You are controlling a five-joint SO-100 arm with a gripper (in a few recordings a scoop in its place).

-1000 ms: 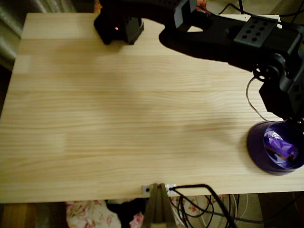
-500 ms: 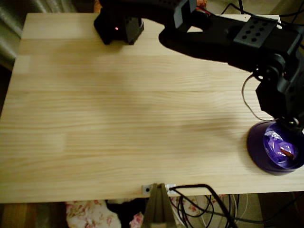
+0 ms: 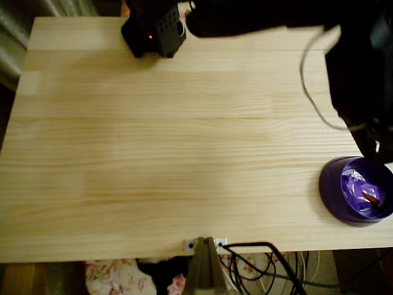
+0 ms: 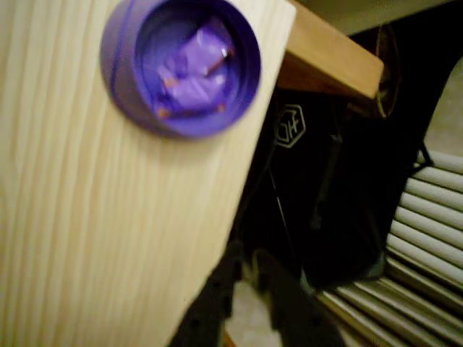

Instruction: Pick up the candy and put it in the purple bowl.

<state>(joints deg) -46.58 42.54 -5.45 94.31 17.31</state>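
Judging by how things lie, the placing step is done: the candy [image 3: 362, 189] rests inside the purple bowl [image 3: 328, 190], which sits at the bench's [image 3: 153, 141] four o'clock corner in the overhead view. What seems left is only for the arm [image 3: 356, 67] to clear away, calling for no further grasp. In the wrist view the bowl lies at eleven o'clock, and the pincer [image 4: 246, 285] at six o'clock hangs past the bench edge, its fingers slightly parted and holding nothing.
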